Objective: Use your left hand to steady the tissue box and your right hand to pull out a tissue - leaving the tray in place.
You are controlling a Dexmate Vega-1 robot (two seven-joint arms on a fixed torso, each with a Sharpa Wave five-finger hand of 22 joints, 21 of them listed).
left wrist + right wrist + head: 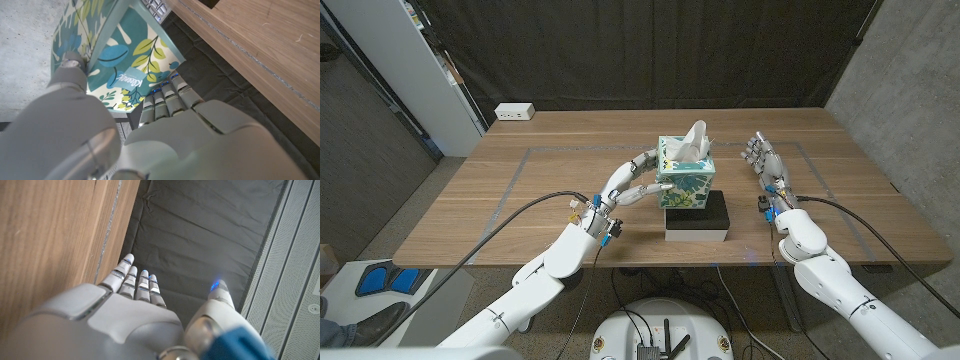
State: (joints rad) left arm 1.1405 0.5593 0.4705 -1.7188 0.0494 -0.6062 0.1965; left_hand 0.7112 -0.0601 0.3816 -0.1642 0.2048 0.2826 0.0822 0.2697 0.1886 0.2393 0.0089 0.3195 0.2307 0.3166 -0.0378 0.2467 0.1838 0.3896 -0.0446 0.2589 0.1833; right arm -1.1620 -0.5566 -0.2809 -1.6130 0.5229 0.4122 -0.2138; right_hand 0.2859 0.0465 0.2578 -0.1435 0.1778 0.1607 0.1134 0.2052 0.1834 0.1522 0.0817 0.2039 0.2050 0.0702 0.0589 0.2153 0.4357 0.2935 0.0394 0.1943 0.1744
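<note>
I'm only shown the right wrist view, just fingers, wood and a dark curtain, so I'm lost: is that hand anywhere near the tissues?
Observer: Not yet. In the head view the right hand is open, apart from the tissue box.
Operator: Is anything holding the box?
Observer: Yes, the left hand grips its side; the left wrist view shows fingers against the leafy panel.
Operator: Is a tissue ready to pull?
Observer: Yes, a white tissue sticks up from the top.
Operator: What is the box sitting on?
Observer: Nothing; the left hand holds it above a black and white tray.
</note>
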